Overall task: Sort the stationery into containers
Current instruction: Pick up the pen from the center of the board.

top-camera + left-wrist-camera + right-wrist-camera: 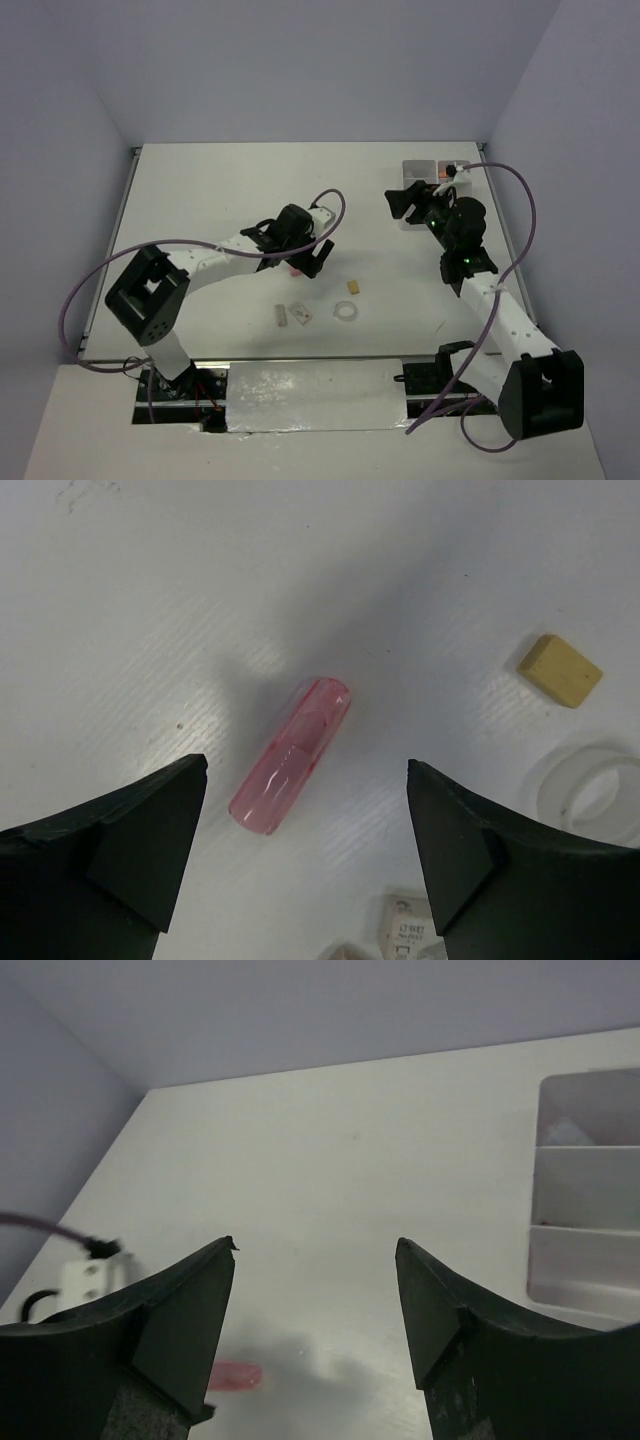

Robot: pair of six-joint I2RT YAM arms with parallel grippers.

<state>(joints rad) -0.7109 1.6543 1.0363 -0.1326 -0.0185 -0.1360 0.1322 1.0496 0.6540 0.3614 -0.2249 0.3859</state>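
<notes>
A short translucent pink marker piece lies on the white table between the open fingers of my left gripper, which hovers just above it without touching. In the top view the left gripper is mid-table over the pink piece. My right gripper is open and empty, just left of the white compartment trays at the back right. In the right wrist view the right gripper frames bare table, with the trays to its right and the pink piece far off.
A yellow eraser, a clear tape ring and two small white erasers lie on the table in front of the left gripper. A printed white eraser shows at the left wrist view's bottom edge.
</notes>
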